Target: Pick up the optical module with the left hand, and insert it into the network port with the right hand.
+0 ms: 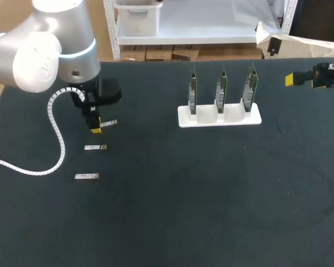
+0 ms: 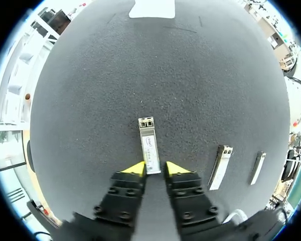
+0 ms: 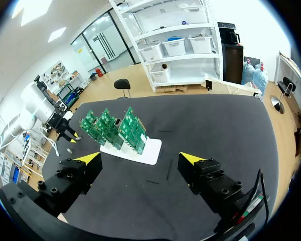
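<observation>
A silver optical module (image 2: 149, 145) lies on the black table, and my left gripper (image 2: 155, 168) is closing on its near end, one yellow tip on each side. From the head view the same module (image 1: 108, 122) sticks out to the right of that gripper (image 1: 96, 129) at the table's left. Three green circuit boards (image 1: 221, 89) stand upright in a white holder (image 1: 220, 115) at the back middle. My right gripper (image 3: 140, 158) hangs open with nothing in it, well above the table and short of the boards (image 3: 115, 128); it (image 1: 290, 79) shows at the far right edge.
Two more silver modules (image 1: 94, 147) (image 1: 87, 176) lie in a row nearer the front than the first one, also seen beside my left gripper (image 2: 220, 165) (image 2: 257, 167). A white coiled cable (image 1: 57, 139) hangs from the left arm over the table.
</observation>
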Robot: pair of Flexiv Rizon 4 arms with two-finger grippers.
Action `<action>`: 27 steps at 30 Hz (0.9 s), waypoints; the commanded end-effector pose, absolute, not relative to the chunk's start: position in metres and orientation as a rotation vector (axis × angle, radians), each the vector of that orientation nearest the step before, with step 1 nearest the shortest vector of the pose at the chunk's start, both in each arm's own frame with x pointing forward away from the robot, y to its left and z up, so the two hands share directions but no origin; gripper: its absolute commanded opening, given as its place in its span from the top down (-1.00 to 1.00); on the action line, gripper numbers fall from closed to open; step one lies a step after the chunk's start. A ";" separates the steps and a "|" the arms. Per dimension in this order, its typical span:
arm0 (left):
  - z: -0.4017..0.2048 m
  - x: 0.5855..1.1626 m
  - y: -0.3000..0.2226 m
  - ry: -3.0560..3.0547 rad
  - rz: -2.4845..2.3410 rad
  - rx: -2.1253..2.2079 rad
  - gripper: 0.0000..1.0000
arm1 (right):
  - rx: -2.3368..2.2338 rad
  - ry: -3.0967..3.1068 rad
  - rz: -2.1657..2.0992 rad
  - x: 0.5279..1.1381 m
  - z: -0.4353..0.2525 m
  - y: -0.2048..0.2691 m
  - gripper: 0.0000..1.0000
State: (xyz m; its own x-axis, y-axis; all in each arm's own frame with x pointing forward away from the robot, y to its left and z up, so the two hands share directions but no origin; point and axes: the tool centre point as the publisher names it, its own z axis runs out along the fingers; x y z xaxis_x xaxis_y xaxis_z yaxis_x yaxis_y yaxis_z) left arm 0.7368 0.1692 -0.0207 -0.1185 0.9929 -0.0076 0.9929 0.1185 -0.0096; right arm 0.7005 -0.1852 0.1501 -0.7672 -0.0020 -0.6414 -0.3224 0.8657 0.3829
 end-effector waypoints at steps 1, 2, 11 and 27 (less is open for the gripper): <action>-0.022 0.736 0.169 -2.347 0.013 -2.081 1.00 | -0.231 2.376 0.632 0.700 0.151 -0.185 -1.00; -0.022 0.736 0.170 -2.347 0.011 -2.080 1.00 | -0.231 2.376 0.632 0.700 0.151 -0.185 -1.00; -0.011 0.735 0.169 -2.415 0.072 -2.061 1.00 | -0.231 2.376 0.632 0.700 0.151 -0.185 -1.00; 0.148 0.774 0.141 -2.914 0.865 -2.177 1.00 | -0.231 2.376 0.632 0.700 0.151 -0.185 -1.00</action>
State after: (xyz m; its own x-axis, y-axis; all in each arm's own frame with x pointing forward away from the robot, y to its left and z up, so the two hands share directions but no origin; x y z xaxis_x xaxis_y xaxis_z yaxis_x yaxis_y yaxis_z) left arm 0.7846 0.1286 0.1244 -0.2390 0.8589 -0.4531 0.9652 0.2610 -0.0143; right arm 0.7005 -0.1852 0.1501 -0.7672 -0.0020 -0.6414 -0.3224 0.8657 0.3829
